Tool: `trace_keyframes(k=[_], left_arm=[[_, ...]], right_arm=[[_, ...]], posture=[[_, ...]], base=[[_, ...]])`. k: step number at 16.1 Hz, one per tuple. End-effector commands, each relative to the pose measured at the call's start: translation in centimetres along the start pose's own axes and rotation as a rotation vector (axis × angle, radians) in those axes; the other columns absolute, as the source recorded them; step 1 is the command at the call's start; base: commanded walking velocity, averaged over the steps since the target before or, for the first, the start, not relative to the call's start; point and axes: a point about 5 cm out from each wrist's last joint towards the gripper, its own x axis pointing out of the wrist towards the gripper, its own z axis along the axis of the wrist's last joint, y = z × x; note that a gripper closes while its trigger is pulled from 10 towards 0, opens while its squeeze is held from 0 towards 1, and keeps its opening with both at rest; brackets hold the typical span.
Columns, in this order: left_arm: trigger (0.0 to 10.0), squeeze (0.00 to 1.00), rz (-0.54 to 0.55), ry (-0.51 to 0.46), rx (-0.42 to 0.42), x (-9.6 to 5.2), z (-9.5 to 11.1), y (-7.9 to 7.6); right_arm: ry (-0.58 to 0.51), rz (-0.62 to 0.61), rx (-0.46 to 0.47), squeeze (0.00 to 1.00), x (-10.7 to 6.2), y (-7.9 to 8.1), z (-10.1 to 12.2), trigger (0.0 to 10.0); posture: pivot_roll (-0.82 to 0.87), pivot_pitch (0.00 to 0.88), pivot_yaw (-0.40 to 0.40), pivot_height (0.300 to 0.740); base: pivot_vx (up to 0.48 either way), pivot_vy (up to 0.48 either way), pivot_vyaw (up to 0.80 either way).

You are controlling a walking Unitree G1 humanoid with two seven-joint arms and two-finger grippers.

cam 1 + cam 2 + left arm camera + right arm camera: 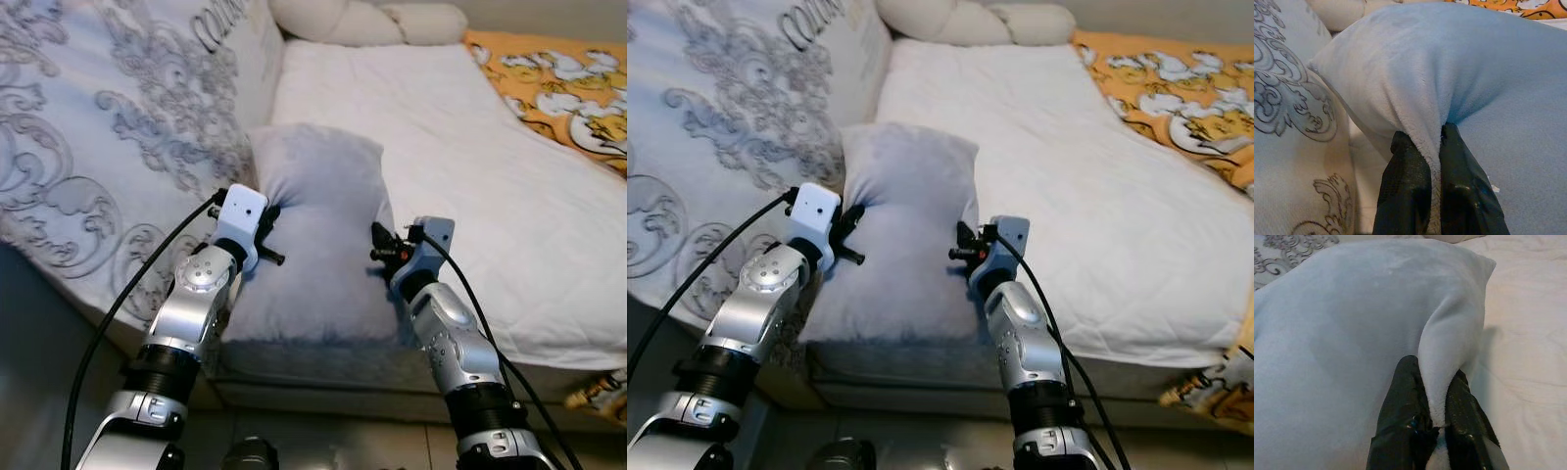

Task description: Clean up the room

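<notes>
Here, pillow: a pale grey, plush rectangular pillow (318, 235) is seen lying at the near edge of the bed, between the two grippers.
Left gripper: the left gripper (1435, 147) is closed on a pinched fold of the pillow's left edge, with plush fabric squeezed between its black fingers (1405, 191).
Right gripper: the right gripper (1437, 391) is clamped on a raised fold at the pillow's right edge, so the fabric is drawn up into a ridge.
Bed: a white quilted mattress cover (470, 166) is spread under and beyond the pillow.
Left of pillow: a large cream cushion with grey scrollwork print (118, 127) is touched by the pillow.
Far corner: an orange patterned blanket (558, 83) is laid there.
Head of bed: cream rounded pillows (362, 20) are set together.
</notes>
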Motion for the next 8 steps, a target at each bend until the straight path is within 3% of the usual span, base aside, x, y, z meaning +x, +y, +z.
trace_keyframes(k=[1, 4, 6, 8], left_arm=[[10.0, 0.00, 0.037, -0.055, 0.024, -0.06, 1.42, 0.70], [10.0, 0.00, 0.041, -0.051, 0.025, -0.12, 1.38, 0.84], [10.0, 0.00, 0.043, -0.048, 0.024, -0.06, 1.43, 0.87], [10.0, 0.00, 0.047, -0.045, 0.023, -0.10, 1.40, 1.00]], right_arm=[[-0.003, 0.003, -0.011, 0.00, 0.00, -0.22, 0.28, 10.0], [0.011, 0.017, -0.047, 0.00, 0.02, -0.14, 0.15, 10.0], [0.023, 0.037, -0.065, 0.00, -0.05, 0.12, -0.06, 10.0], [0.028, 0.023, -0.038, 0.00, -0.05, -0.04, -0.15, 10.0]], posture=[[0.08, 0.000, -0.009, 0.740], [0.08, 0.000, -0.007, 0.740], [0.08, 0.000, -0.004, 0.740], [0.08, 0.000, -0.004, 0.740]], base=[[0.251, 0.000, 0.00], [0.255, 0.000, 0.00], [0.259, 0.000, 0.80], [0.268, 0.000, 0.00]])
